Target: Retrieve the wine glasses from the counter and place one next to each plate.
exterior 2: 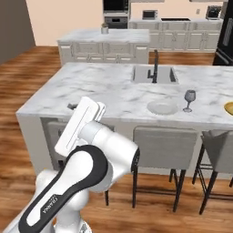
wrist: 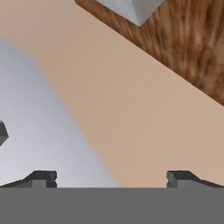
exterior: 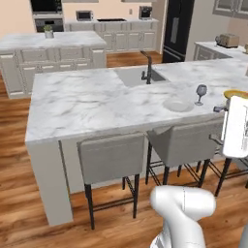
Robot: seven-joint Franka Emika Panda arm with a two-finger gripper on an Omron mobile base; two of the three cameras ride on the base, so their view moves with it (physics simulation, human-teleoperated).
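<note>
One smoky wine glass (exterior: 201,92) (exterior 2: 189,98) stands upright on the marble island, just right of the plain white plate (exterior: 178,104) (exterior 2: 162,108). The yellow-rimmed plate (exterior: 236,93) (exterior 2: 229,108) lies further right, partly behind my hand in the left base view. The second wine glass is out of view. My gripper (wrist: 111,179) (exterior: 219,109) (exterior 2: 71,107) hovers off the island's near edge, above the stools. It is open, with nothing between its fingertips (wrist: 43,177). The hand view faces a beige wall and wood floor.
The island (exterior: 87,104) has a sink with a dark faucet (exterior: 147,68). Grey stools (exterior: 111,157) (exterior 2: 164,143) line its near side. A marble counter with a toaster (exterior: 227,39) stands at the far right; another counter (exterior: 48,41) with a plant is behind.
</note>
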